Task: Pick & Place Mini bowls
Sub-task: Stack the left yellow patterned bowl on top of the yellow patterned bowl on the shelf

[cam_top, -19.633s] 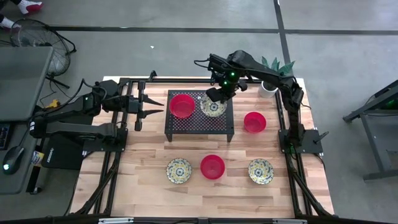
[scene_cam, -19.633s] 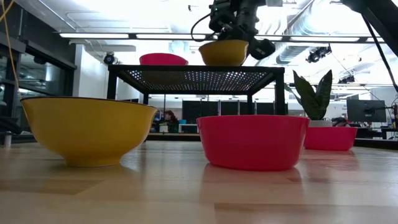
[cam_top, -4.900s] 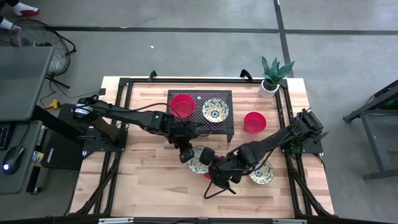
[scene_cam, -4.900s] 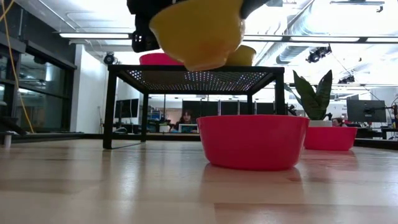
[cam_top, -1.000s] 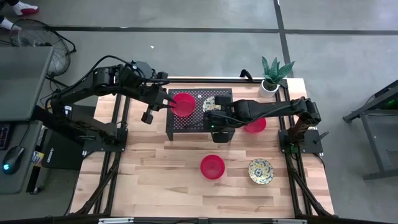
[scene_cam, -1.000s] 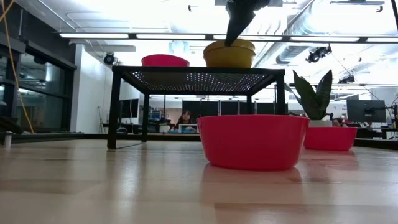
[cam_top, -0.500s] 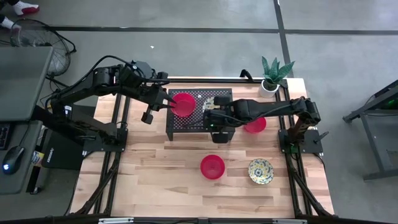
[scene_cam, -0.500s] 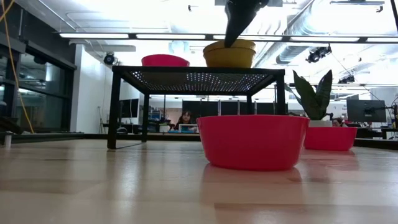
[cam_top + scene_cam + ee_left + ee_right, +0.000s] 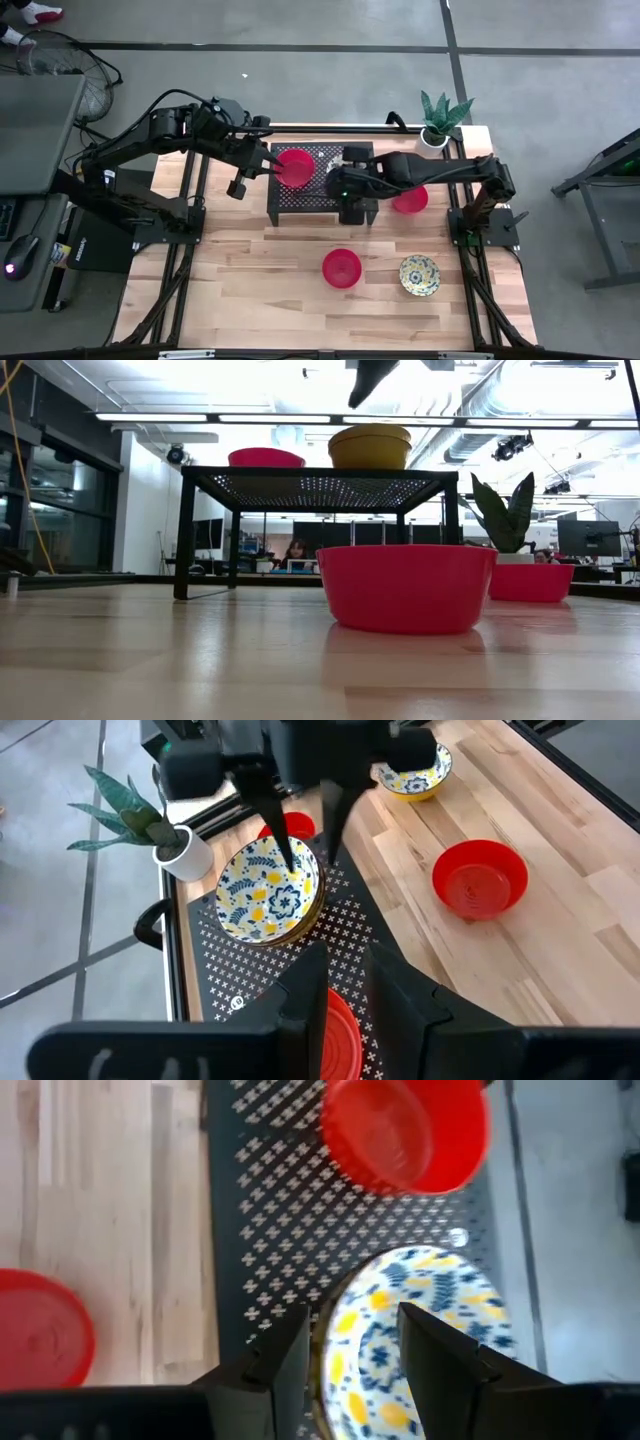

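Observation:
Two floral mini bowls (image 9: 267, 900) sit stacked on the black perforated stand (image 9: 300, 205); from the low view they show as a yellow stack (image 9: 370, 447). My right gripper (image 9: 352, 1322) hangs open above them (image 9: 365, 380), clear of the rim. A red mini bowl (image 9: 296, 168) rests on the stand's left half. My left gripper (image 9: 348, 982) hovers over its left rim (image 9: 268, 170), its fingers a little apart with nothing between them. More mini bowls stand on the table: a red one (image 9: 341, 268), a floral one (image 9: 419, 275) and a red one (image 9: 410, 200).
A small white pot with a green plant (image 9: 432, 138) stands at the table's far right corner. Black frame rails run along the table's left and right sides. Bare wood lies at the near left of the table (image 9: 240, 290).
My right gripper has opened, let go of the top floral bowl and risen clear above the stack. The stacked bowls stay where they were on the stand.

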Controlling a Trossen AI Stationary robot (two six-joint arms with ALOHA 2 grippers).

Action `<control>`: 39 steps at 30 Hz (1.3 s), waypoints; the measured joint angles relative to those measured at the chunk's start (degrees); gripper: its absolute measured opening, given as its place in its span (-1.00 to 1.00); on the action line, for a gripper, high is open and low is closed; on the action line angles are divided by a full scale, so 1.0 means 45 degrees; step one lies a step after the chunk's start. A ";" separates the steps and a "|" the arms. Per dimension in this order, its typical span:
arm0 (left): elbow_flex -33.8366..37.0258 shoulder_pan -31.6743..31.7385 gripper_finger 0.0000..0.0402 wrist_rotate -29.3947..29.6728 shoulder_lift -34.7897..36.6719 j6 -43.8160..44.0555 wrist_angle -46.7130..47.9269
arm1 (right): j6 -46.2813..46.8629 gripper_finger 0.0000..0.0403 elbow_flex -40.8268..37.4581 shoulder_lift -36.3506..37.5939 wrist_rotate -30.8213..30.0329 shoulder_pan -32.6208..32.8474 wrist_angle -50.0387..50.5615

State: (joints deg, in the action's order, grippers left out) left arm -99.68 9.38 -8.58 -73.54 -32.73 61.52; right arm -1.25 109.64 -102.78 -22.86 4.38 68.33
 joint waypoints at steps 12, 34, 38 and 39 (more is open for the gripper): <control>0.0000 -0.0002 -0.68 0.0198 0.0000 0.0029 0.0341 | 0.4962 -0.90 0.0177 0.0388 -0.1992 0.0360 0.1776; 0.0005 -0.0004 -0.68 0.0427 -0.0005 -0.0082 0.0673 | 0.9256 -1.00 -0.7916 0.2705 -0.9553 0.3208 -0.8490; 0.0005 -0.0004 -0.68 0.0432 -0.0005 -0.0126 0.0777 | 0.9491 -1.00 -0.8453 0.2710 -0.9552 0.3109 -0.8972; 0.0005 -0.0004 -0.68 0.0432 -0.0005 -0.0131 0.0788 | 0.9584 -1.00 -0.8542 0.2710 -0.9624 0.3099 -0.9047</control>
State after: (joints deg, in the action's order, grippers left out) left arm -99.66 9.37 -6.63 -73.56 -33.32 65.06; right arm 41.88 71.21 -90.59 -66.17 18.33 27.62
